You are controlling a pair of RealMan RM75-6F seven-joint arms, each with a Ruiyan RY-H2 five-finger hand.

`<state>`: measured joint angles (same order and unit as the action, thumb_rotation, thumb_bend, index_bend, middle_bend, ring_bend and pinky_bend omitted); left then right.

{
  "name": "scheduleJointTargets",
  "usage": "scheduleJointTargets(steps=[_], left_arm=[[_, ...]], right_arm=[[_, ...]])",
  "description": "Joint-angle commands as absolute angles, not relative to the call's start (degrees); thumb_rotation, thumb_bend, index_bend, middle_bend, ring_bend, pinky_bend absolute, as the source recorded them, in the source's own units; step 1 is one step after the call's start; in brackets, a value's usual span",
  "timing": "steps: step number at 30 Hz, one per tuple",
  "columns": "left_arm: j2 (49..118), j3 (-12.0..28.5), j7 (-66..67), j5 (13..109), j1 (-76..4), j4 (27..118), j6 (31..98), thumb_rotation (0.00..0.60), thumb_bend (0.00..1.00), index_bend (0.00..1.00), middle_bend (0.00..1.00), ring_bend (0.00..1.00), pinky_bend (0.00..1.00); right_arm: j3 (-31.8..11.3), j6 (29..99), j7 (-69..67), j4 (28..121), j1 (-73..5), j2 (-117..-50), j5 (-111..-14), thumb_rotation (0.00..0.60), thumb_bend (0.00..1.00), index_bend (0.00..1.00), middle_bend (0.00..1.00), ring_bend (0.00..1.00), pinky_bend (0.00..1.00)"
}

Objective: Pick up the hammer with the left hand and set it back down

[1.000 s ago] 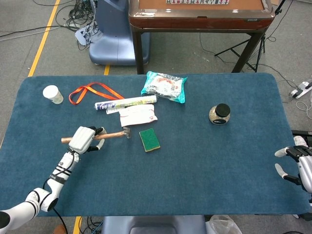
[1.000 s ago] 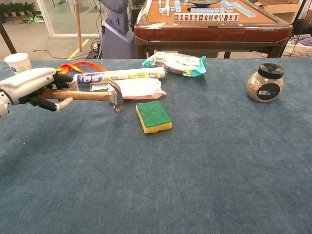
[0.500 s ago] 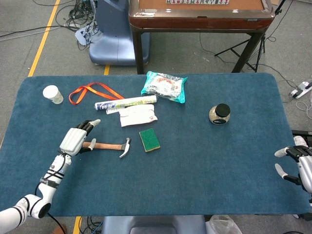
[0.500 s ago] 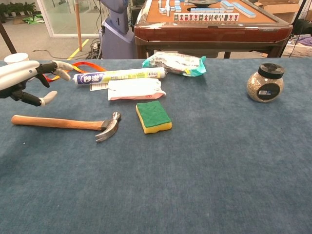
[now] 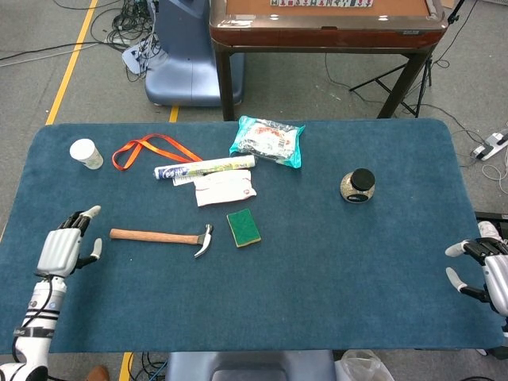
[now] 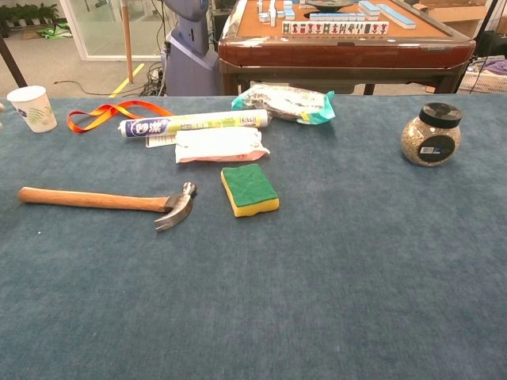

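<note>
Hammer (image 5: 161, 236) flat on table (image 5: 333, 262), at 3 o'clock of left hand (image 5: 60, 250), apart; fingers spread, released. Right hand (image 5: 486, 271) empty, fingers apart.

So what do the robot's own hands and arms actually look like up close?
The left hand has a silver-grey shell on its back, dark finger parts with pale tips, and a white forearm ringed with black bands and thin cables. The right hand, at the table's edge, looks alike: grey-white shell, black fingers, white tips.
</note>
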<state>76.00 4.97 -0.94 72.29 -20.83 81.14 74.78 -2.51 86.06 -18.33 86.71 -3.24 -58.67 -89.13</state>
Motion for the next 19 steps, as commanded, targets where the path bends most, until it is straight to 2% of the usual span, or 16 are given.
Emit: scheduleJointTargets(steps=[1,10,19], left_arm=[[73.77,3.87,-1.20,73.31,-17.36,83.56,78.99,0.600,0.45,0.14,0.19,0.13,0.24],[70.51,1.30,-0.60,77.47,-10.60,86.52,87.08,0.600,0.44,0.15,0.19,0.13,0.23],[67.97,1.21,0.70,78.12,-7.93,90.39,88.33,0.600,0.44,0.15,0.19,0.12,0.22]], right_arm=[[-2.39,86.13,-18.23,86.71,-3.27,-58.72,-89.41,0.600,0.32,0.46,0.45,0.39,0.26],[-2.24,86.50,-18.31,86.67,-3.21,-58.78,-89.78,0.600,0.32,0.46,0.45,0.39,0.26],[-2.06,86.39,-17.87,86.90,-3.29,-58.75,-89.99,0.600,0.32,0.46,0.45,0.39,0.26]])
